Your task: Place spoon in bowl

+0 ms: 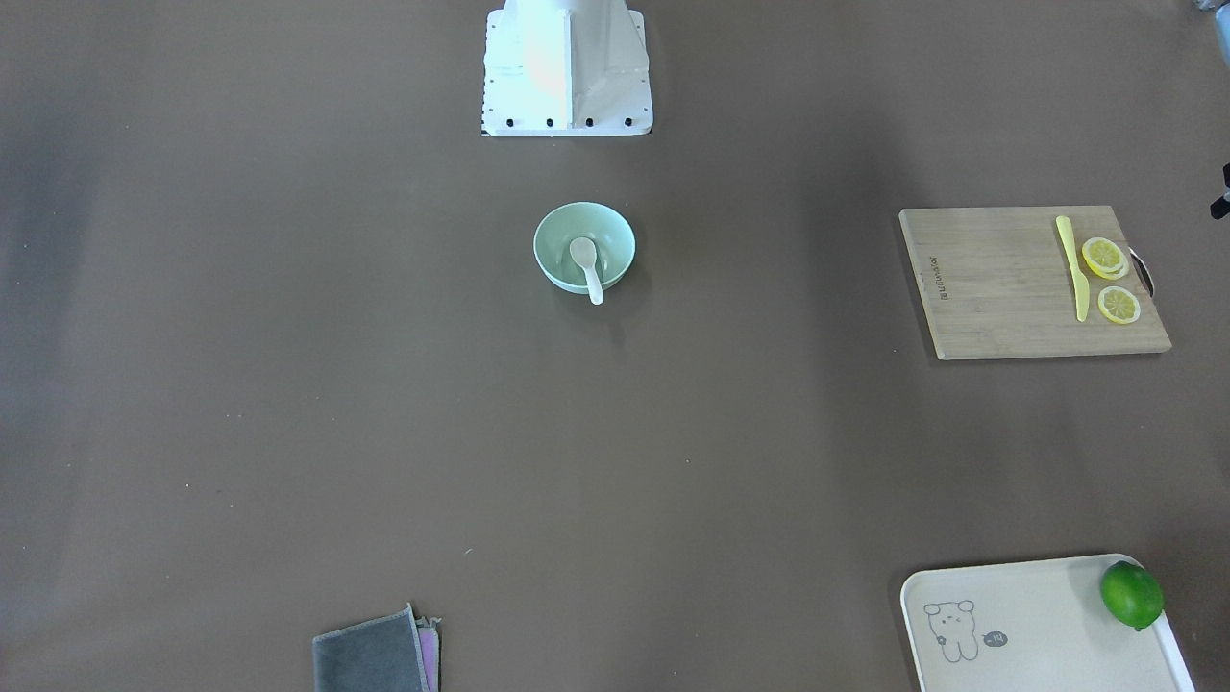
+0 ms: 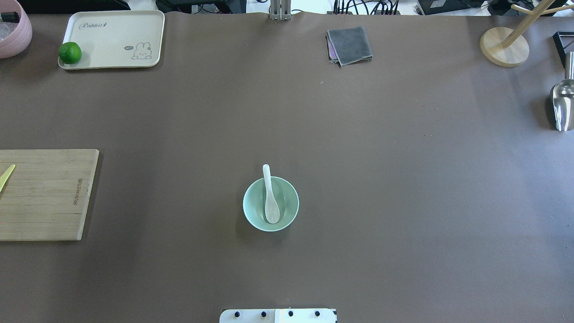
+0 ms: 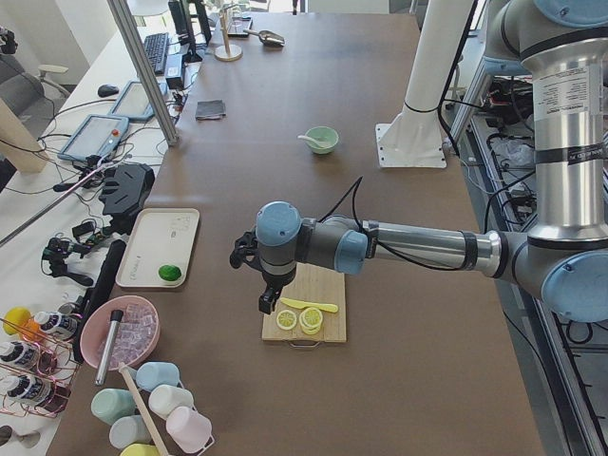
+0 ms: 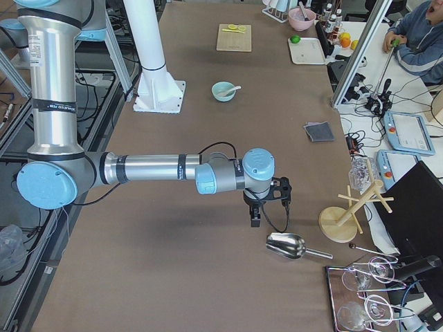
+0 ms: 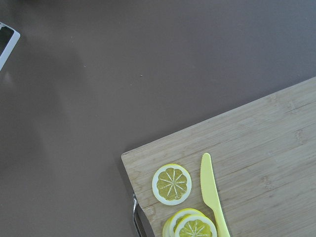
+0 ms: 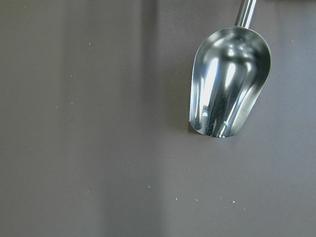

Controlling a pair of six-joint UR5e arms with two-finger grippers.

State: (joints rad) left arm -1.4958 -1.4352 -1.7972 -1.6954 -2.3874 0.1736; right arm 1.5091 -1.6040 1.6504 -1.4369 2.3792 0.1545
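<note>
The white spoon (image 2: 270, 202) lies in the pale mint-green bowl (image 2: 287, 204) near the robot's base, scoop down inside and handle over the far rim. Both also show in the front view, the spoon (image 1: 584, 261) in the bowl (image 1: 615, 235). My left gripper (image 3: 267, 305) hangs far from the bowl, above the cutting board's end, and shows only in the left side view. My right gripper (image 4: 254, 220) hangs near a metal scoop, seen in the right side view. I cannot tell whether either is open or shut.
A wooden cutting board (image 1: 999, 284) holds a yellow knife (image 1: 1073, 264) and lemon slices (image 1: 1105, 257). A cream tray (image 2: 112, 38) carries a lime (image 2: 70, 52). A folded grey cloth (image 2: 350, 45), a metal scoop (image 6: 229, 89) and a wooden stand (image 2: 504, 46) lie at the far side.
</note>
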